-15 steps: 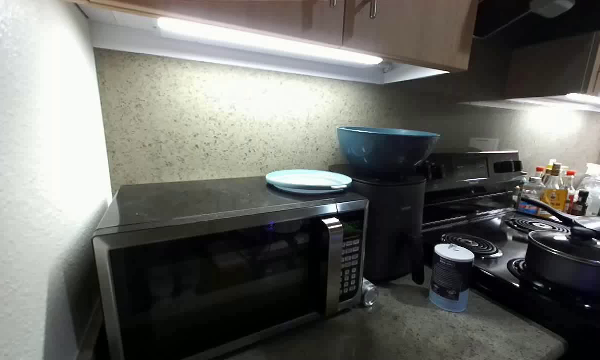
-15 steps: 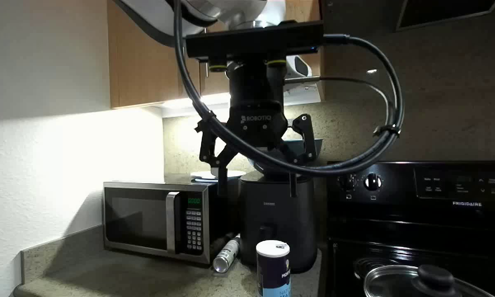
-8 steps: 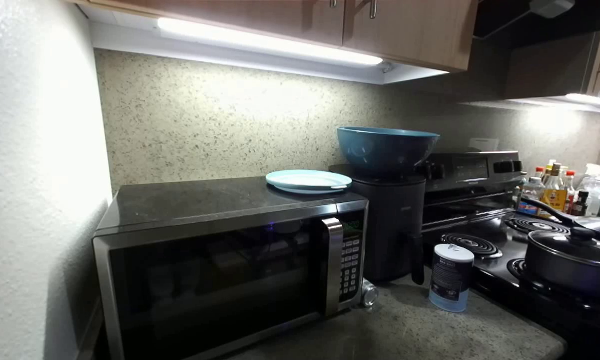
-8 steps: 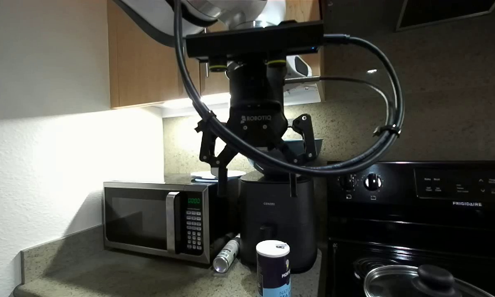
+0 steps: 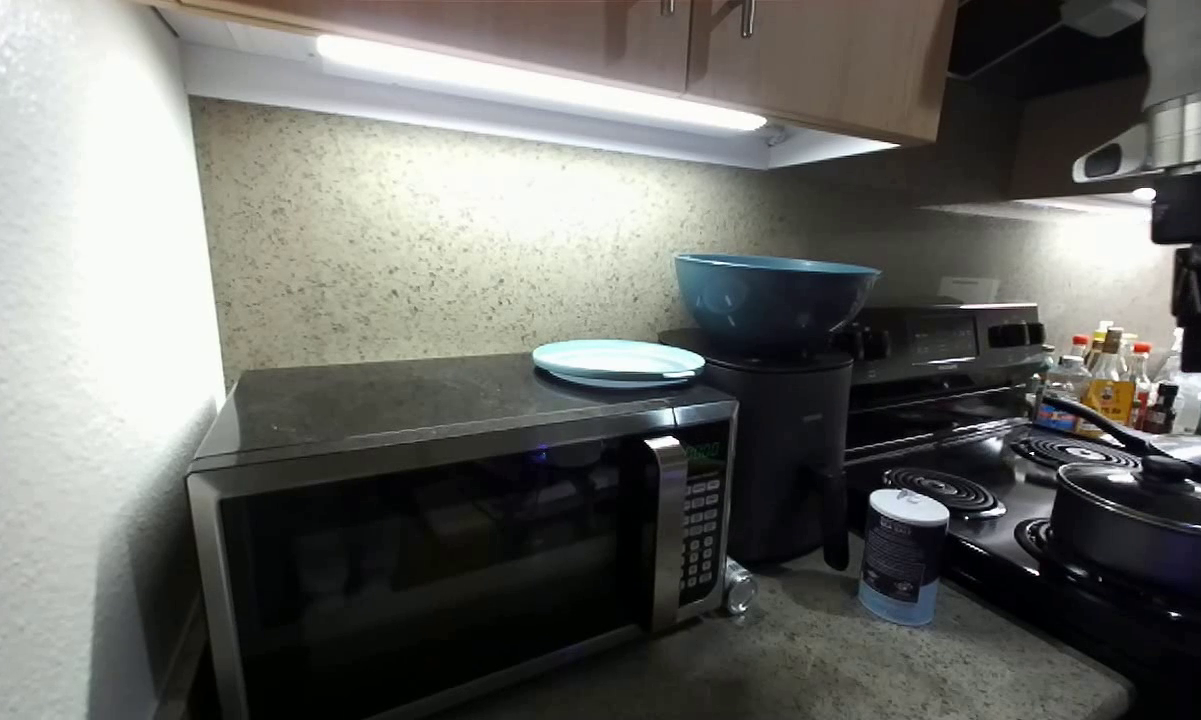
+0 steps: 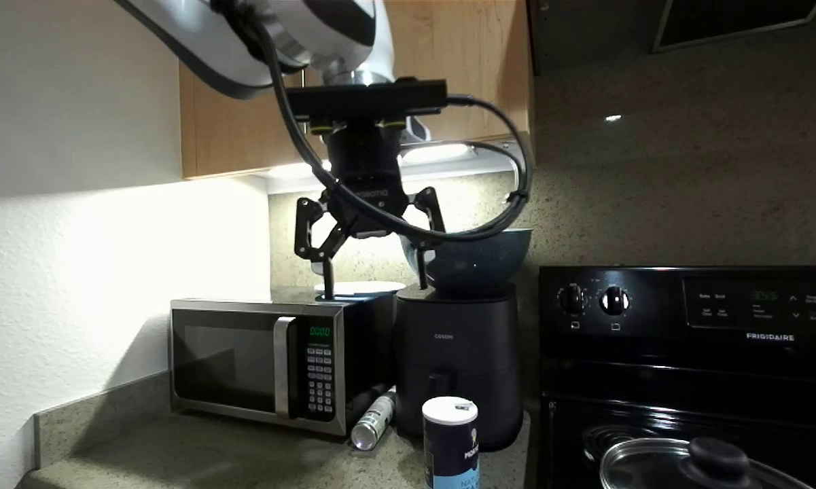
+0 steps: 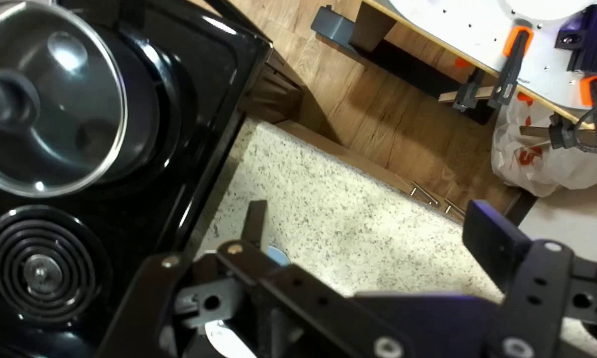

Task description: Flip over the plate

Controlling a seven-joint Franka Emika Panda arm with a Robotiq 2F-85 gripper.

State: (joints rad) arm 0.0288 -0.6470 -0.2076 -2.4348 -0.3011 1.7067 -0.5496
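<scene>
And there's the plate [image 5: 615, 357], flat on top of the microwave [image 5: 380, 405], hard by the side edge at the control panel [image 5: 700, 530] end and toward the back; whether its rim juts past that side edge, I can't tell! Up hangs the gripper [image 6: 375, 285], jaws spread wide, nothing between them, well apart from its target, the counter [image 7: 338, 223] showing below. The approach is what's wanted here, I reckon, with the flip yet to begin. So what's it like to handle? Thin, stiff, fairly light by the look of it, with a smooth sheen that could skid on that slick top. Plastic or ceramic? Can't tell, so treat it as breakable. Best pinch: the rim facing the front edge; it looks raised, perhaps enough for one jaw beneath, one above. Keep off the side by the fryer [image 5: 780, 450], where the bowl [image 5: 775, 300] on top could crowd the turn. Bite deep, or that plate may swivel!
</scene>
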